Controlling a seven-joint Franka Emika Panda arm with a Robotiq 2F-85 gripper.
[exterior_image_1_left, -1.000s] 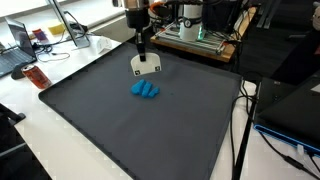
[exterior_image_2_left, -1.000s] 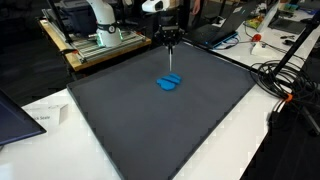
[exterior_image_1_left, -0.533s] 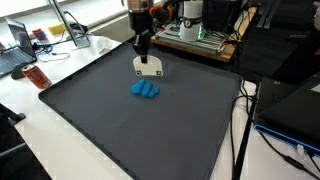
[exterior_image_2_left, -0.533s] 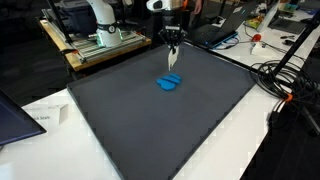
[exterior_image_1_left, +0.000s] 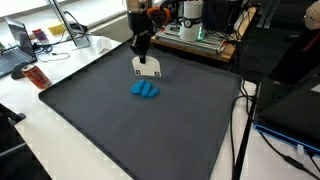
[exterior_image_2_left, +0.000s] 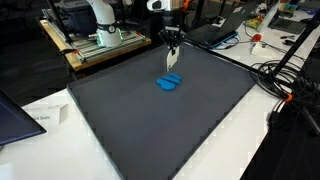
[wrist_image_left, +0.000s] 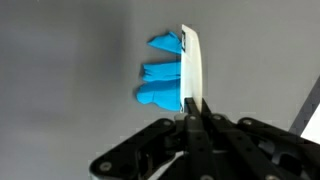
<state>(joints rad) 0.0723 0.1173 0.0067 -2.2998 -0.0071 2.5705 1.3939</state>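
In an exterior view, the jaws are clamped on the top of a white card (exterior_image_1_left: 148, 67) hanging over the dark mat (exterior_image_1_left: 120, 130), near a blue lumpy thing (exterior_image_1_left: 146, 90). In an exterior view, the card (exterior_image_2_left: 173, 58) hangs at a slant, its face partly showing. In the wrist view, the card stands upright beside the blue thing (wrist_image_left: 160, 82).

Even indoor light, small soft frames

Both exterior views are bright and diffusely lit; the dark mat (exterior_image_1_left: 140, 125) reads matte and the blue object (exterior_image_1_left: 146, 89) casts only a faint shadow. In the wrist view the white card (wrist_image_left: 191, 65) is nearly blown out, and the fingers (wrist_image_left: 205, 125) close to the lens are a dark, blurred silhouette.
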